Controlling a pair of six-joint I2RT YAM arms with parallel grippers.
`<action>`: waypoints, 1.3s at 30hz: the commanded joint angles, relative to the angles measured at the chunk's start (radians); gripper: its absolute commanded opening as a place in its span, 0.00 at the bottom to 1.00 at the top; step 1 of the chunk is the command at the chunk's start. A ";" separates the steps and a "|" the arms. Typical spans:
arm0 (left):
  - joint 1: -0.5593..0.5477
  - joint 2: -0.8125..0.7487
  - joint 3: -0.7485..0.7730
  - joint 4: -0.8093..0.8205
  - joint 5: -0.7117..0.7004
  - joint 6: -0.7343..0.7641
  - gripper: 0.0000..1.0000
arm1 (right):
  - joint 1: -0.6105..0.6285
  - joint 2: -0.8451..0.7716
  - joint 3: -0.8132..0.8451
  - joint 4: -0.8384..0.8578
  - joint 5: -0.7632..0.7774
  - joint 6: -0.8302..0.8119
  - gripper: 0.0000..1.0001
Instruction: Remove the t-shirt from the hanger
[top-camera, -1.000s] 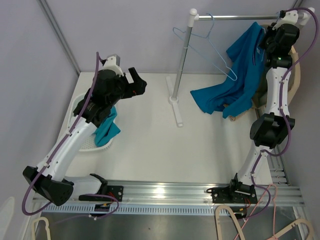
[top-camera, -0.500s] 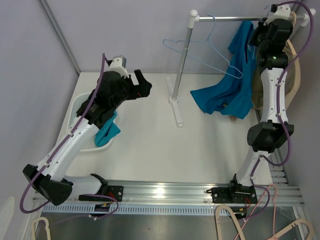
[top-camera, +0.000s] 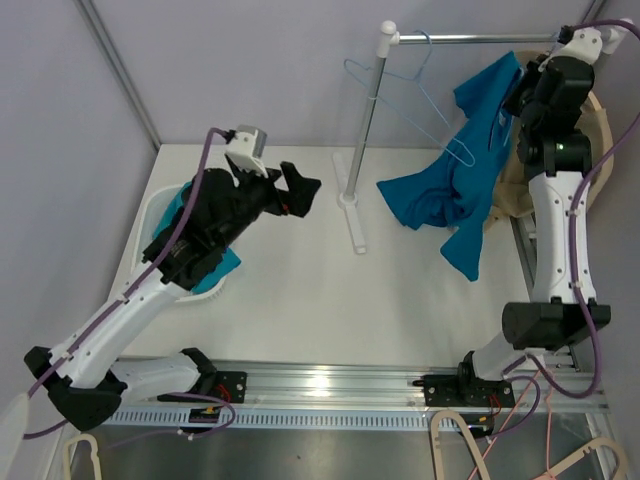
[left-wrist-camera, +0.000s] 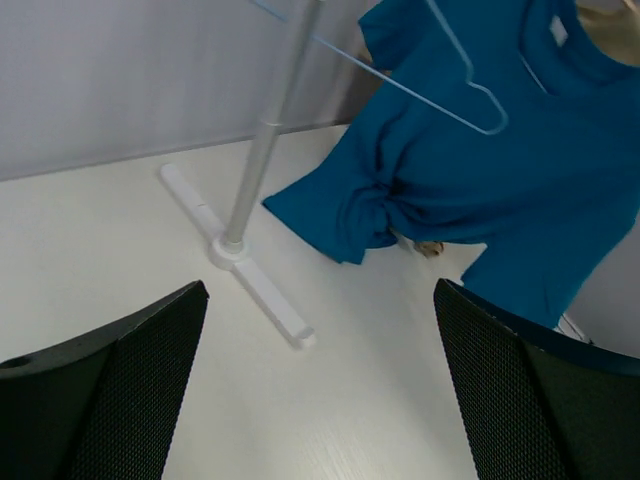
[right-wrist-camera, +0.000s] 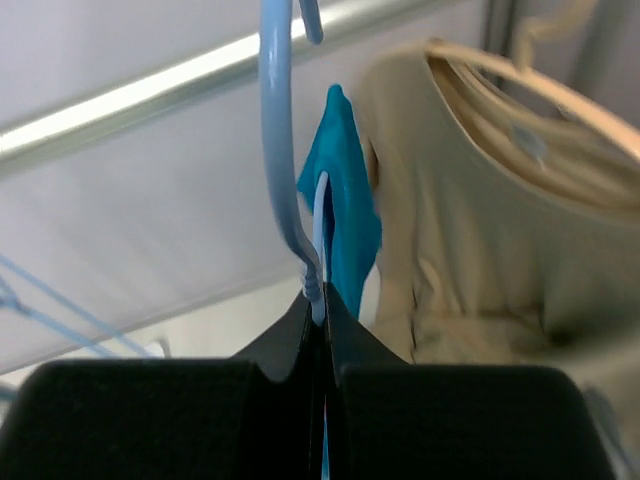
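Top external view: 2 arms, 1 blue t-shirt (top-camera: 455, 195), 1 spare hanger (top-camera: 405, 95) on the rail (top-camera: 470, 37). The t-shirt hangs below the right gripper (top-camera: 527, 92), which the right arm holds up steeply at the rail. The left arm stretches toward table (top-camera: 300, 290) centre.

Left wrist view: left gripper (left-wrist-camera: 318, 300) spread wide, holding nothing, and facing the t-shirt (left-wrist-camera: 480, 190).

Right wrist view: right gripper (right-wrist-camera: 318, 300) pressed together, pinching 1 held hanger (right-wrist-camera: 280, 150) at its neck. Blue cloth (right-wrist-camera: 348, 220) shows just behind.

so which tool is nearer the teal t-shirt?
Right. The right tool is shut on the hanger at the t-shirt collar, up by the rail. The left tool hangs open across the table, left of the rack pole, clear of it.
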 joint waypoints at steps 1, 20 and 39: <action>-0.135 -0.040 -0.037 0.140 0.022 0.179 1.00 | 0.021 -0.196 -0.129 -0.015 0.183 0.096 0.00; -0.593 0.035 -0.416 0.746 0.085 0.507 0.99 | 0.136 -0.388 -0.285 -0.339 0.370 0.538 0.00; -0.642 0.503 -0.059 0.693 0.128 0.513 0.01 | 0.222 -0.405 -0.262 -0.285 0.318 0.519 0.00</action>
